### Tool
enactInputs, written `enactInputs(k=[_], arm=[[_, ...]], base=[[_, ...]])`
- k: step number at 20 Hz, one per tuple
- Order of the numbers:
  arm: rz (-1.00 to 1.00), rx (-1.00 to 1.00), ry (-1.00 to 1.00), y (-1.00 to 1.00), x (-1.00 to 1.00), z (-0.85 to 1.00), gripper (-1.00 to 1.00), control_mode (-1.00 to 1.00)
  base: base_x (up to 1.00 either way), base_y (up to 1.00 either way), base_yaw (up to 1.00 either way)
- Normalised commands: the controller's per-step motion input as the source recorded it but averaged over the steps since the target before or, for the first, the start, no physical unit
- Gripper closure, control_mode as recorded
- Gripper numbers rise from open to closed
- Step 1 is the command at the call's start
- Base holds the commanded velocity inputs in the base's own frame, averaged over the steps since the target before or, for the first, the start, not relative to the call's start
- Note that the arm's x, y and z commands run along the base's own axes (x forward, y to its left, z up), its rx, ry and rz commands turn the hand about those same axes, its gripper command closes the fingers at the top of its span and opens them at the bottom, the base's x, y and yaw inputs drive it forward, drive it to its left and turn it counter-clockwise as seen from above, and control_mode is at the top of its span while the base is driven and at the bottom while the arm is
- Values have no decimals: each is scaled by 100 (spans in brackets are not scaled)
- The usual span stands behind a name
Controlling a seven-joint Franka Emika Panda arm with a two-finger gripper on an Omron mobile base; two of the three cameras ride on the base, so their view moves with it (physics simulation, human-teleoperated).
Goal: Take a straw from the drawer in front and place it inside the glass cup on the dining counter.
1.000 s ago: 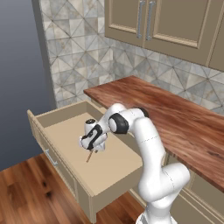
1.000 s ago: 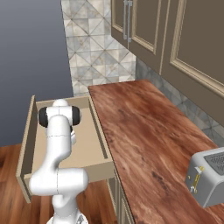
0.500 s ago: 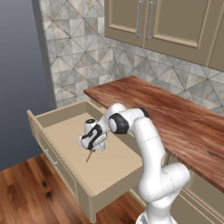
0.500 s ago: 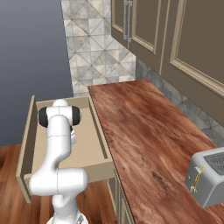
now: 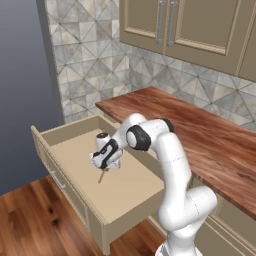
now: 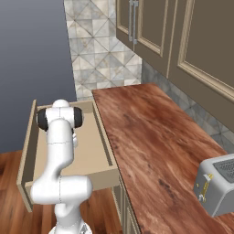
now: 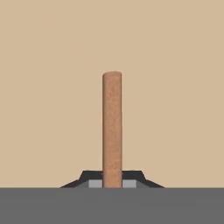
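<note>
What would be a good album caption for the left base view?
White robot arm reaches into the open drawer, its gripper shut on a brownish straw, beside a wood-topped counter.

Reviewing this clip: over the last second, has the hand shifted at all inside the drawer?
Yes, slightly. In the left base view the hand has risen a little, shut on the straw.

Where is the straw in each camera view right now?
Left base view: straw pokes down below the tool, over the open drawer floor.
Right base view: I can't make it out; the arm covers that spot.
Hand view: straw upright at center, pinched at its base.
Shared landmark: the drawer's tan floor.
</note>
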Motion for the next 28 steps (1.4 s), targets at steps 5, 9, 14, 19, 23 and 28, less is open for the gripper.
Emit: enactInputs(k=[5,9,14,19,23,28], arm=[[8,0,-11,2,-48,100,100,-100],[13,3,0,0,-67,100,100,-100],[9,5,0,0,-58,100,100,-100],[1,0,3,0,-51,100,100,-100],[0,0,3,0,-54,100,100,-100],[0,3,3,-10,-46,100,100,-100]], base=[[0,0,0],[0,0,0],[0,0,0],[0,0,0],[0,0,0],[0,0,0]])
